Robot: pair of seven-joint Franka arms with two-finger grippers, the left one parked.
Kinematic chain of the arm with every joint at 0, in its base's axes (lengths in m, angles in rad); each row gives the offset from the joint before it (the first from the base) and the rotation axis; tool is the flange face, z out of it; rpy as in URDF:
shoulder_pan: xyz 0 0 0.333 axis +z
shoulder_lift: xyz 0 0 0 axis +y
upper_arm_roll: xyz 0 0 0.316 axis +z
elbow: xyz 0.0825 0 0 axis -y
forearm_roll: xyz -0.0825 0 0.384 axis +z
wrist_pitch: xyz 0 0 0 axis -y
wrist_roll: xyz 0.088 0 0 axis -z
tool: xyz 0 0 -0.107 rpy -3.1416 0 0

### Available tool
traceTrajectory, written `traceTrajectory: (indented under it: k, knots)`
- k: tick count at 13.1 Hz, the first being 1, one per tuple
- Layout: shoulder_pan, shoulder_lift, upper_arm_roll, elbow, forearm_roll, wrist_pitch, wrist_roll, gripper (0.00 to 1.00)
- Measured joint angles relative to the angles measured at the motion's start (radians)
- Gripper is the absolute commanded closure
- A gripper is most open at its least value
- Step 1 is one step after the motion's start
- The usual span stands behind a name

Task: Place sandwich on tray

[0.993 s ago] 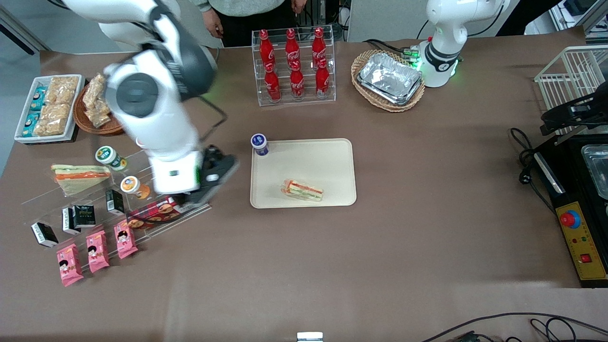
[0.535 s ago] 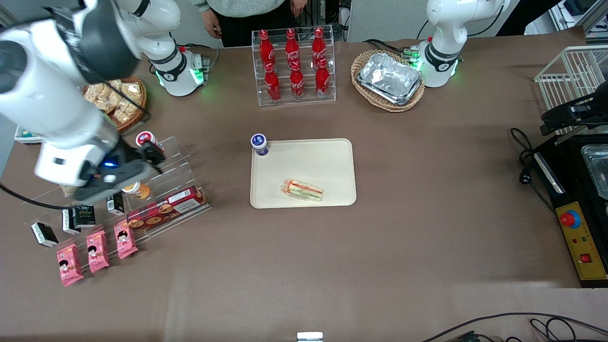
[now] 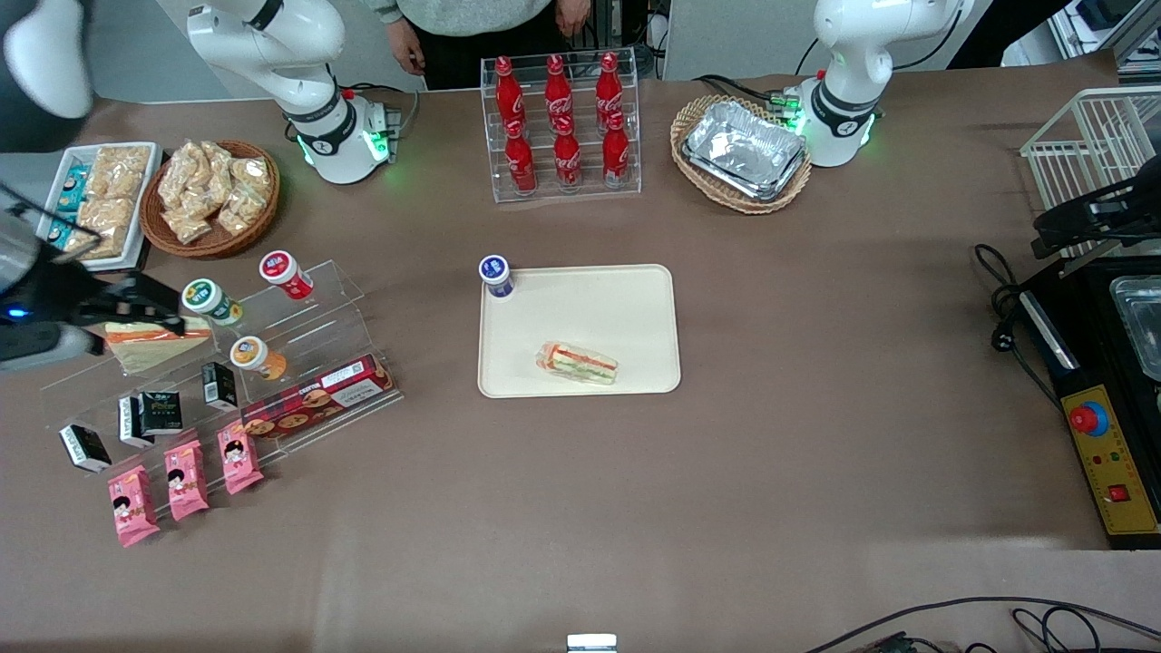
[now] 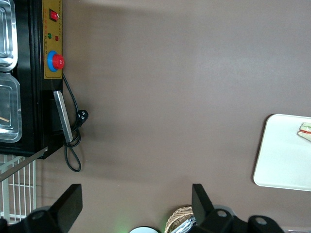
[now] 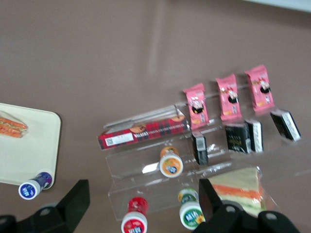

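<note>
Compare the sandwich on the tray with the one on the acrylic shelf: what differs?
The sandwich lies on the tray; the larger sandwich sits on the acrylic shelf, under the open gripper. The former is smaller, with red and green layers; the latter is paler, with one orange stripe. Both are wedges.

Materials and finishes on the table

A matt beige plastic tray [image 3: 626, 299] is being seen bearing a glossy clear-wrapped sandwich [image 3: 578, 362]; crinkled silver foil trays [image 3: 746, 148] are lying in a woven wicker basket [image 3: 698, 113], on a matt brown table [image 3: 580, 508]; the black gripper [image 3: 145, 304] is hanging over a clear acrylic rack [image 3: 336, 308]
</note>
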Motion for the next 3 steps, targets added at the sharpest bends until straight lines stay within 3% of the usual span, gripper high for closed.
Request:
traceTrajectory:
  k: [3]
  knots:
    - [-0.005, -0.014, -0.058, 0.001, 0.006, -0.039, 0.0, 0.0]
